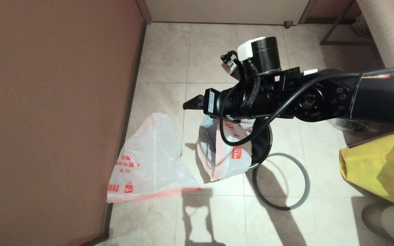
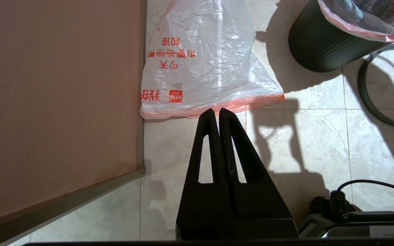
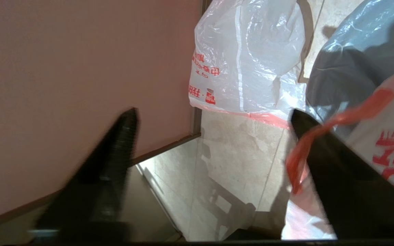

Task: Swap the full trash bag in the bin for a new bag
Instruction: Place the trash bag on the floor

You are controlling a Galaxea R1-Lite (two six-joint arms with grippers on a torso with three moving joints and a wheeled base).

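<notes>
The black bin [image 1: 266, 141] stands on the tiled floor with the full trash bag [image 1: 217, 153] in it, white with red print. Its grey ring rim [image 1: 280, 181] lies loose on the floor beside it. My right gripper [image 1: 191, 103] hovers open just above the bag's far-left edge; in the right wrist view [image 3: 214, 118] a red-orange handle [image 3: 315, 135] lies against one finger [image 3: 323, 150]. The new bag [image 1: 149, 160] lies flat by the brown wall. My left gripper [image 2: 216, 111] is shut and empty above the floor, at that bag's pink edge [image 2: 238, 104].
A brown wall panel [image 1: 53, 112] runs along the left, with its corner near the new bag. A yellow fabric bag [image 1: 378, 167] sits at the right. A metal frame [image 1: 337, 30] with a beige tabletop stands at the back right.
</notes>
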